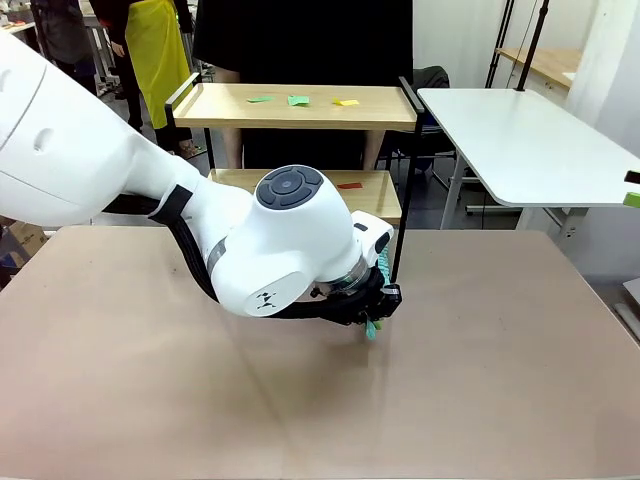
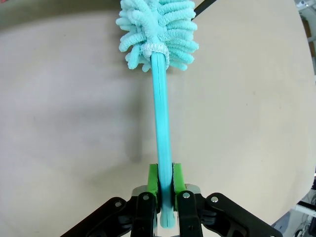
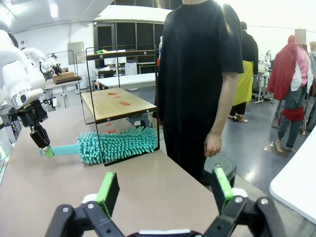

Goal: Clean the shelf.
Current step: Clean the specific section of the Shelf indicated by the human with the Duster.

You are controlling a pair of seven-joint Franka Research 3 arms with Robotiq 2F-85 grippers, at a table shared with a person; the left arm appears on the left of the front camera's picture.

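Scraps (image 1: 298,100) number three on shelf (image 1: 225,96) top board; one duster (image 2: 161,123).

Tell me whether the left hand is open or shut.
Shut. The left hand clamps the teal duster by its handle, with the green pads pressed on both sides.

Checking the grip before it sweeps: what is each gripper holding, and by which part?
The left gripper is shut on the teal duster, clamping the tail end of its handle. The right gripper is open and holds nothing.
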